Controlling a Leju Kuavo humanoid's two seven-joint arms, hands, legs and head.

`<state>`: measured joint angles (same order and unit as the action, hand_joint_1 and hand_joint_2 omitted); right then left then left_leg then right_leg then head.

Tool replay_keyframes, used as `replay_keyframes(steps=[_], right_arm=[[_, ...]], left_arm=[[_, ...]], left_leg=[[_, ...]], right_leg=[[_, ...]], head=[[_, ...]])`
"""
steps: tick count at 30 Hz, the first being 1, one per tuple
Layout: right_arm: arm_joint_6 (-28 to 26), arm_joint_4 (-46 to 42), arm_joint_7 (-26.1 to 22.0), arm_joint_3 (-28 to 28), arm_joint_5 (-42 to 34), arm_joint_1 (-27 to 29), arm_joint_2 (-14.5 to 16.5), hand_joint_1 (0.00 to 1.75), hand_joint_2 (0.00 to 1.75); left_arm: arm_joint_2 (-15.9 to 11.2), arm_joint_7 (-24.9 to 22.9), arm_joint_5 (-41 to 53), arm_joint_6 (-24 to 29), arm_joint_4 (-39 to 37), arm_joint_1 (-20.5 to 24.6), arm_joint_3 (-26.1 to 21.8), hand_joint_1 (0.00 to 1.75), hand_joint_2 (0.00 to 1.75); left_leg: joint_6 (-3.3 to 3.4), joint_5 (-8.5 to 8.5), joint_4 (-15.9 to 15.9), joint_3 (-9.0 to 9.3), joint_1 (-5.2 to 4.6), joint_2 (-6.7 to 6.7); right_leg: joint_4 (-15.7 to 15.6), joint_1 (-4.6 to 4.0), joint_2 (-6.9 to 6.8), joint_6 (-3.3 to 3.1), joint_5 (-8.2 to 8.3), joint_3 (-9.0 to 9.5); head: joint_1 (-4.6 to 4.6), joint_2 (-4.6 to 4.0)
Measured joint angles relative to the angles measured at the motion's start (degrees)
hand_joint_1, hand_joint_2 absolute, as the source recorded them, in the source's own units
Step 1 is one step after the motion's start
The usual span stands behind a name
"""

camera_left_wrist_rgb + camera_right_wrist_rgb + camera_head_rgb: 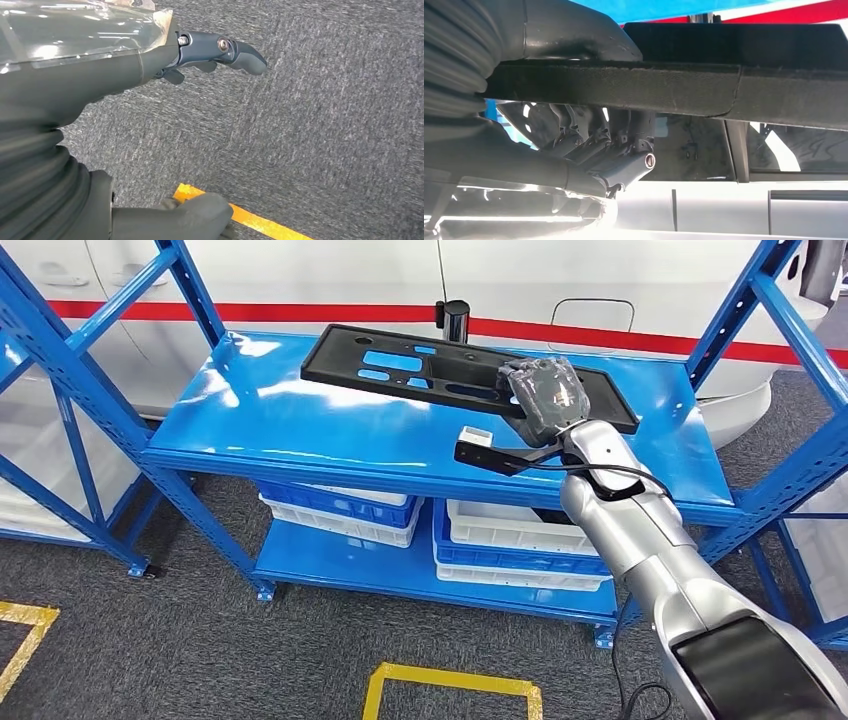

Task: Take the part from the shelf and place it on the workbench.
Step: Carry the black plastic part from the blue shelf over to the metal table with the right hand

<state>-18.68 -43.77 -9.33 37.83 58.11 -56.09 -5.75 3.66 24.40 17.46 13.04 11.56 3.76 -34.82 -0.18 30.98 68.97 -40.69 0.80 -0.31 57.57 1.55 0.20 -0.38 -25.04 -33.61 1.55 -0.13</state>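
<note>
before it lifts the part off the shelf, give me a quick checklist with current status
1. Right hand on the black part: ok, it grips the near edge.
2. Fingers wrapped over the edge: ok in the right wrist view.
3. Part free of the shelf top: cannot tell, it looks tilted.
4. Black post behind the part clear of the lift: cannot tell.
5. Left hand out of the way: ok, over the floor, holding nothing.

Matt black plastic part (420, 365) on glossy blue metal shelf (300, 420).
</note>
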Motion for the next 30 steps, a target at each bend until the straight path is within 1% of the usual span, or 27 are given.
replay_keyframes(steps=[1, 2, 3, 4, 6, 7, 8, 10, 11, 12, 13, 15, 16, 17, 18, 19, 20, 21, 22, 23, 24, 25, 26, 27, 28, 29, 30], right_arm=[[0.0, 0.0, 0.0, 0.0, 0.0, 0.1, 0.0, 1.38, 1.75], [0.0, 0.0, 0.0, 0.0, 0.0, 0.3, 0.0, 1.38, 1.75], [0.0, 0.0, 0.0, 0.0, 0.0, 0.5, 0.0, 1.38, 1.75], [0.0, 0.1, 0.0, 0.0, 0.0, 0.6, 0.0, 1.38, 1.75], [0.0, 0.1, 0.0, -0.1, 0.0, 0.6, 0.0, 1.38, 1.75], [0.0, 0.1, 0.0, -0.2, 0.0, 0.5, 0.0, 1.38, 1.75], [0.0, 0.1, 0.0, -0.3, 0.0, 0.4, 0.0, 1.38, 1.75], [0.0, 0.1, 0.0, -0.3, 0.0, 0.4, 0.0, 1.38, 1.75], [0.0, 0.1, 0.0, -0.3, 0.0, 0.4, -0.1, 1.38, 1.75], [0.0, 0.1, 0.0, -0.3, 0.0, 0.4, -0.1, 1.38, 1.75], [0.0, 0.1, 0.0, -0.3, 0.0, 0.4, -0.2, 1.38, 1.75], [0.0, 0.2, 0.0, -0.3, 0.0, 0.4, -0.2, 1.38, 1.75], [0.0, 0.3, 0.0, -0.3, 0.0, 0.5, -0.2, 1.38, 1.75], [0.0, 0.4, 0.0, -0.3, 0.0, 0.6, -0.2, 1.38, 1.75], [0.0, 0.5, 0.0, -0.3, 0.1, 0.6, -0.2, 1.38, 1.75], [0.0, 0.6, 0.0, -0.4, 0.1, 0.7, -0.2, 1.38, 1.75], [0.0, 0.7, -0.1, -0.4, 0.1, 0.6, -0.2, 1.38, 1.75], [0.0, 0.7, -0.1, -0.4, 0.2, 0.5, -0.1, 1.38, 1.75], [0.0, 0.7, -0.1, -0.5, 0.2, 0.4, 0.0, 1.38, 1.75], [0.0, 0.7, -0.1, -0.6, 0.2, 0.3, 0.1, 1.38, 1.75], [0.0, 0.7, -0.1, -0.6, 0.2, 0.2, 0.2, 1.38, 1.75], [-0.1, 0.7, -0.2, -0.6, 0.3, 0.2, 0.3, 1.38, 1.75], [-0.1, 0.8, -0.4, -0.6, 0.4, 0.2, 0.4, 1.38, 1.75], [-0.1, 0.9, -0.6, -0.6, 0.4, 0.1, 0.6, 1.38, 1.75], [-0.2, 1.0, -0.7, -0.6, 0.5, 0.0, 0.9, 1.38, 1.75], [-0.2, 1.1, -0.9, -0.6, 0.6, -0.2, 1.3, 1.38, 1.75], [-0.3, 1.3, -1.0, -0.6, 0.6, -0.3, 1.7, 1.38, 1.75]], left_arm=[[0.0, 0.0, 0.0, -0.1, 0.0, 0.0, 0.0, 0.00, 1.75], [0.0, 0.0, 0.0, -0.1, 0.0, 0.0, 0.0, 0.00, 1.75], [0.0, 0.0, 0.0, -0.2, 0.0, 0.0, 0.0, 0.00, 1.75], [0.0, 0.0, 0.0, -0.2, 0.0, 0.0, 0.0, 0.00, 1.75], [-0.1, 0.0, 0.0, -0.3, 0.0, 0.1, 0.0, 0.00, 1.75], [-0.1, 0.0, 0.0, -0.3, 0.0, 0.2, 0.0, 0.00, 1.75], [-0.1, 0.0, 0.0, -0.3, 0.0, 0.2, 0.0, 0.00, 1.75], [-0.1, 0.0, 0.0, -0.3, 0.0, 0.2, 0.0, 0.00, 1.75], [-0.1, 0.0, 0.0, -0.3, 0.0, 0.2, 0.0, 0.00, 1.75], [-0.1, -0.1, -0.1, -0.3, 0.0, 0.2, 0.0, 0.00, 1.75], [0.0, -0.1, -0.1, -0.3, 0.0, 0.2, 0.0, 0.00, 1.75], [0.0, -0.1, -0.1, -0.3, 0.0, 0.2, 0.0, 0.00, 1.75], [0.0, -0.2, 0.0, -0.3, 0.0, 0.2, 0.0, 0.00, 1.75], [0.0, -0.3, 0.0, -0.3, 0.0, 0.2, 0.0, 0.00, 1.75], [0.1, -0.4, 0.0, -0.3, 0.0, 0.2, 0.0, 0.00, 1.75], [0.1, -0.5, 0.0, -0.3, 0.0, 0.2, 0.0, 0.00, 1.75], [0.2, -0.5, 0.1, -0.3, 0.0, 0.2, 0.0, 0.00, 1.75], [0.2, -0.6, 0.1, -0.3, 0.0, 0.2, 0.0, 0.00, 1.75], [0.2, -0.6, 0.1, -0.3, 0.0, 0.2, 0.1, 0.00, 1.75], [0.2, -0.7, 0.1, -0.3, 0.0, 0.3, 0.0, 0.00, 1.75], [0.2, -0.7, 0.1, -0.3, 0.0, 0.3, 0.0, 0.00, 1.75], [0.2, -0.8, 0.1, -0.3, 0.0, 0.3, 0.0, 0.00, 1.75], [0.2, -0.9, 0.1, -0.3, 0.0, 0.2, 0.0, 0.00, 1.75], [0.2, -0.9, 0.0, -0.3, 0.0, 0.2, 0.0, 0.00, 1.75], [0.2, -0.9, 0.0, -0.3, 0.0, 0.1, 0.0, 0.00, 1.75], [0.2, -0.9, 0.0, -0.3, 0.0, 0.1, 0.0, 0.00, 1.75], [0.2, -0.9, 0.0, -0.3, 0.0, 0.1, 0.0, 0.00, 1.75]], left_leg=[[-0.20, 1.48, 3.2, -0.84, 0.07, 0.03], [-0.32, 2.01, 4.8, -0.95, 0.15, 0.06], [-0.35, 1.49, 4.3, 0.10, 0.24, 0.09], [-0.30, 0.26, 1.5, 2.31, 0.32, 0.11], [0.01, -1.86, -6.6, 7.99, 0.31, 0.10], [0.31, -2.43, -9.4, 9.78, 0.17, 0.03], [0.59, -2.56, -10.8, 10.55, -0.02, -0.04], [1.34, -3.14, -11.1, 10.09, -0.39, -0.12], [1.77, -3.61, -11.4, 9.82, -0.38, 0.00], [2.33, -4.24, -11.6, 9.43, -0.36, 0.11], [2.91, -4.94, -11.9, 8.91, -0.31, 0.24], [3.65, -6.15, -12.0, 7.47, -0.37, 0.37], [3.80, -6.73, -11.9, 6.69, -0.43, 0.38], [3.81, -7.32, -11.9, 5.87, -0.49, 0.38], [3.74, -7.89, -11.9, 5.10, -0.52, 0.36], [3.62, -8.44, -11.8, 4.38, -0.55, 0.34], [3.44, -8.96, -11.7, 3.73, -0.56, 0.32], [3.19, -9.41, -11.6, 3.14, -0.63, 0.30], [2.89, -9.88, -11.5, 2.67, -0.70, 0.32], [2.58, -10.35, -11.4, 2.34, -0.77, 0.34], [2.27, -10.81, -11.4, 2.11, -0.82, 0.35], [1.94, -11.31, -11.5, 2.00, -0.83, 0.33], [1.65, -11.41, -11.4, 1.79, -0.72, 0.24], [1.32, -10.53, -10.8, 1.40, -0.60, 0.18], [0.97, -8.53, -9.2, 0.73, -0.45, 0.11], [0.64, -5.70, -6.5, -0.15, -0.23, 0.08], [0.28, -2.59, -2.8, -1.13, -0.12, 0.10]], right_leg=[[0.0, -0.11, -0.06, -0.12, 0.29, -0.36], [0.0, -0.20, -0.11, -0.14, 0.58, -0.72], [0.1, -0.25, -0.12, -0.07, 0.87, -1.05], [0.1, -0.27, -0.12, 0.08, 1.13, -1.33], [0.2, -0.35, -0.13, 0.60, 1.62, -1.75], [0.2, -0.40, -0.16, 0.96, 1.88, -1.86], [0.2, -0.44, -0.20, 1.32, 2.17, -1.97], [0.0, -0.50, -0.26, 2.20, 2.88, -2.19], [0.2, -0.51, -0.25, 2.48, 2.79, -2.52], [1.0, -0.59, -0.24, 2.55, 1.96, -3.12], [2.8, -0.68, -0.22, 2.31, 0.30, -4.02], [9.9, -0.68, -0.22, 1.45, -4.58, -6.49], [13.6, -0.66, -0.21, 1.36, -6.41, -7.40], [16.1, -0.64, -0.21, 1.59, -7.31, -7.64], [16.6, -0.65, -0.21, 2.02, -7.16, -6.87], [14.8, -0.65, -0.22, 2.51, -6.27, -5.01], [11.3, -0.64, -0.22, 2.82, -5.21, -2.26], [7.0, -0.72, -0.22, 2.88, -4.62, 0.88], [3.2, -0.93, -0.18, 2.74, -4.45, 3.34], [0.6, -1.15, -0.14, 2.52, -4.59, 4.84], [-0.6, -1.39, -0.10, 2.25, -4.77, 5.35], [-0.9, -1.47, -0.09, 1.95, -4.57, 4.94], [-0.9, -1.08, -0.17, 1.56, -4.15, 4.70], [-1.0, -0.77, -0.25, 1.02, -3.63, 4.37], [-1.0, -0.43, -0.33, 0.41, -2.99, 3.92], [-1.0, -0.20, -0.38, -0.04, -2.33, 3.49], [-1.0, -0.29, -0.40, -0.32, -1.69, 2.74]], head=[[-0.02, 0.00], [-0.01, 0.00], [-0.01, 0.00], [-0.01, 0.00], [-0.01, 0.00], [-0.04, 0.00], [-0.02, 0.00], [-0.02, 0.00], [0.02, 0.00], [-0.06, 0.00], [-0.09, 0.00], [-0.20, 0.00], [-0.24, 0.00], [-0.24, 0.00], [-0.26, 0.00], [-0.25, 0.00], [-0.25, 0.00], [-0.27, 0.00], [-0.19, 0.00], [-0.21, 0.00], [-0.20, 0.00], [-0.17, 0.00], [-0.28, 0.00], [-0.23, 0.00], [-0.16, 0.00], [-0.13, 0.00], [-0.02, 0.00]])
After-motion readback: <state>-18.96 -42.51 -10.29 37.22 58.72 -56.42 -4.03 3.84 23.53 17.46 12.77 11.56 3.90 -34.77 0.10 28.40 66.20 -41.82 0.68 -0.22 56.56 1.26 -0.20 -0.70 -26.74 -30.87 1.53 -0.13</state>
